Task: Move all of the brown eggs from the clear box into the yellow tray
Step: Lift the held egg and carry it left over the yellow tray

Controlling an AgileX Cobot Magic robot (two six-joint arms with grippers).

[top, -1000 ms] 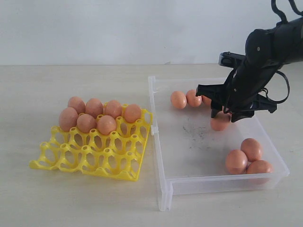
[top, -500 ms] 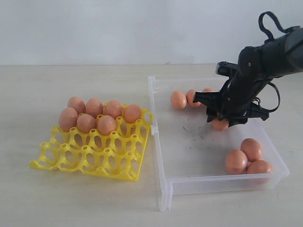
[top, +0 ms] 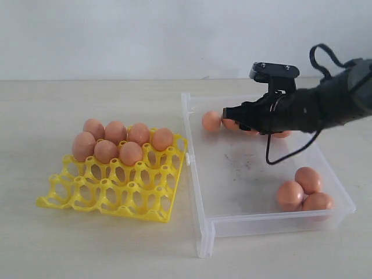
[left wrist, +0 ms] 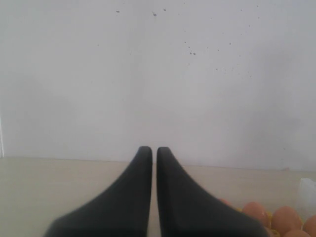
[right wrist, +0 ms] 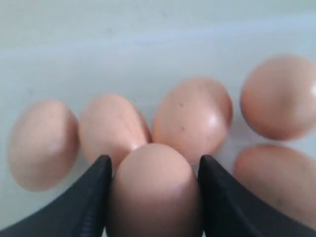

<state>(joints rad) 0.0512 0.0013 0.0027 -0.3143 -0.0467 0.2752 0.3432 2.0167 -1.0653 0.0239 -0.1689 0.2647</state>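
You have the gripped egg (right wrist: 155,197) pinched between the two black fingers (right wrist: 91,205) of your right gripper (right wrist: 155,160), with the jaws spread to the egg's width and pressed to its sides. Whether it rests on the floor of the clear box (top: 200,192) or hangs just above it, you cannot tell. Right behind it in the wrist view, five more brown eggs (right wrist: 192,118) lie loose and close together. From the outside camera your right arm (top: 302,110) reaches low across the back of the box toward its left wall, covering most of that group. One egg shows free just beside the gripper's tip, near the back left corner. Three more eggs huddle, touching, in the front right corner of the box. The yellow tray (top: 104,197) lies just beside the box on its left, on the pale table (top: 87,250). It carries seven eggs, filling the back row and three cups of the next. Your left gripper (left wrist: 150,149), seen only by its own wrist camera, has its fingers closed together with nothing between them, in front of a white wall (left wrist: 158,74)
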